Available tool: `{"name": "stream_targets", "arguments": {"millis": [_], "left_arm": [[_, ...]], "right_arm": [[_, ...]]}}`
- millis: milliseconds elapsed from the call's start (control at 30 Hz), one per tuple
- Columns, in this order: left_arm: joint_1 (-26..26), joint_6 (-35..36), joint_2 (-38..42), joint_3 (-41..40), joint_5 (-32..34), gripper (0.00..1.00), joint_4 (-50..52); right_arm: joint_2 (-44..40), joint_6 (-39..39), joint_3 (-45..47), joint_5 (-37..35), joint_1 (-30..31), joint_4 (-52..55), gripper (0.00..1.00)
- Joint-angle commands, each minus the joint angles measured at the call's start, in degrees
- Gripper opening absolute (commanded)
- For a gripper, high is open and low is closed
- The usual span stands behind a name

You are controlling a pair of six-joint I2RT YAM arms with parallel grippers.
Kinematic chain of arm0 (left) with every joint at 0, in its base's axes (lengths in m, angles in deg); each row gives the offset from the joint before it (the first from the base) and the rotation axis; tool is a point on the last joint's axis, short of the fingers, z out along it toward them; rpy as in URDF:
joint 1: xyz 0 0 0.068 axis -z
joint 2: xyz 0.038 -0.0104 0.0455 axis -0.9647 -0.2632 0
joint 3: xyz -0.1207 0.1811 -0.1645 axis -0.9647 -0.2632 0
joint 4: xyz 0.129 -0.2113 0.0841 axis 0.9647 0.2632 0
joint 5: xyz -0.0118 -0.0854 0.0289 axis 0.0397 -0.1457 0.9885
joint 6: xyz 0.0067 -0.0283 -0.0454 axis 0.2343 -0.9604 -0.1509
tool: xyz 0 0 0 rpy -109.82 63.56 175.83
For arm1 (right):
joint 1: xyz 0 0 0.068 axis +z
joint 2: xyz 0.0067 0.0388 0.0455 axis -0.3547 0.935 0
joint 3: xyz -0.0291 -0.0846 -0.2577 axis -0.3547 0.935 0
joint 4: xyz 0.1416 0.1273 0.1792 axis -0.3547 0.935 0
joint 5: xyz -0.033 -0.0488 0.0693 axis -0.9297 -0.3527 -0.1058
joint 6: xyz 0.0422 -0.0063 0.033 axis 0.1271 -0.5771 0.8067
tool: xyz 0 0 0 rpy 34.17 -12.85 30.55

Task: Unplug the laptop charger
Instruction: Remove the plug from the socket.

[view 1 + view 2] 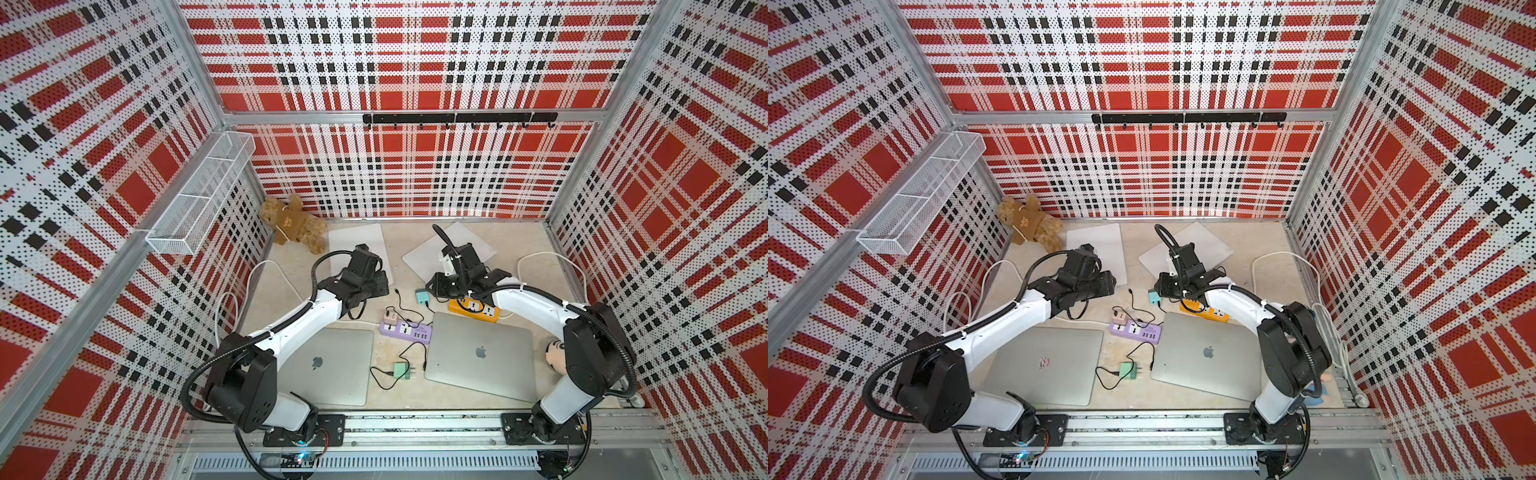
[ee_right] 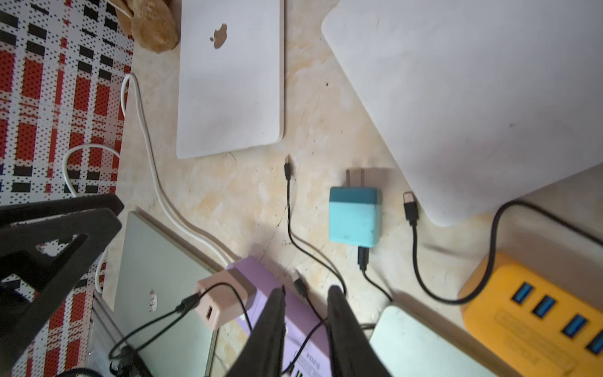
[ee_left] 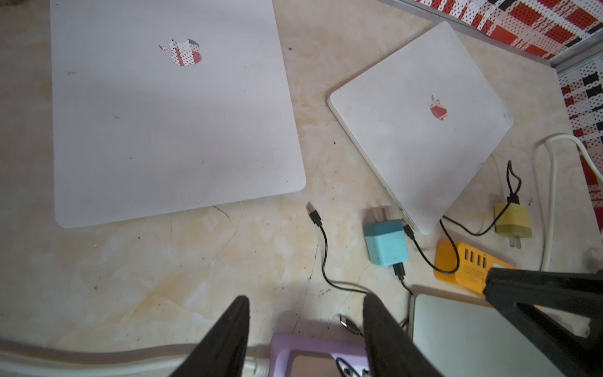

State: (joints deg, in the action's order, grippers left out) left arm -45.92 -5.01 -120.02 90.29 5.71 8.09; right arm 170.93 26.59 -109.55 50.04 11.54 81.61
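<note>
A pink charger (image 2: 222, 297) stands plugged into the purple power strip (image 2: 261, 277), seen in both top views (image 1: 390, 318) (image 1: 1121, 319), with a black cable in its port. My right gripper (image 2: 306, 293) hovers near the end of that strip away from the pink charger, its fingers apart and nothing between them. My left gripper (image 3: 306, 303) is open near the strip's end with the pink charger, holding nothing. A teal charger (image 2: 355, 215) lies loose on the table with its prongs bare. A green charger (image 1: 402, 371) lies loose between the two grey laptops.
An orange power strip (image 1: 473, 309) and an olive charger (image 3: 512, 222) lie by the right arm. Two grey laptops (image 1: 328, 365) (image 1: 480, 357) lie in front, two white ones (image 1: 357, 245) (image 1: 449, 249) behind. Loose cable ends (image 2: 287, 163) and a teddy bear (image 1: 293, 222) lie around.
</note>
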Motion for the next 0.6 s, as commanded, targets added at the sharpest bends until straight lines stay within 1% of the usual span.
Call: {"name": "stream_targets", "arguments": {"millis": [0,100,200,467,567], "left_arm": [[-0.12,2.86,4.34,-2.55,-1.79,0.59,2.33],[0.38,2.79,7.36,-4.69,-2.38,0.6,2.37],[2.15,2.96,9.75,-6.54,-1.86,0.62,2.45],[7.25,2.34,15.12,-11.96,-0.76,0.64,2.52],[11.14,4.16,16.95,-12.6,2.05,0.66,3.55]], "right_arm": [[-4.44,4.17,3.12,-0.17,0.9,-3.73,0.26],[-7.78,6.24,7.95,1.47,0.9,-7.0,0.21],[-10.41,7.4,11.44,3.39,0.93,-8.61,0.19],[-14.78,8.12,18.13,4.54,1.0,-11.11,0.19],[-15.01,8.17,19.48,4.72,1.0,-11.81,0.19]]}}
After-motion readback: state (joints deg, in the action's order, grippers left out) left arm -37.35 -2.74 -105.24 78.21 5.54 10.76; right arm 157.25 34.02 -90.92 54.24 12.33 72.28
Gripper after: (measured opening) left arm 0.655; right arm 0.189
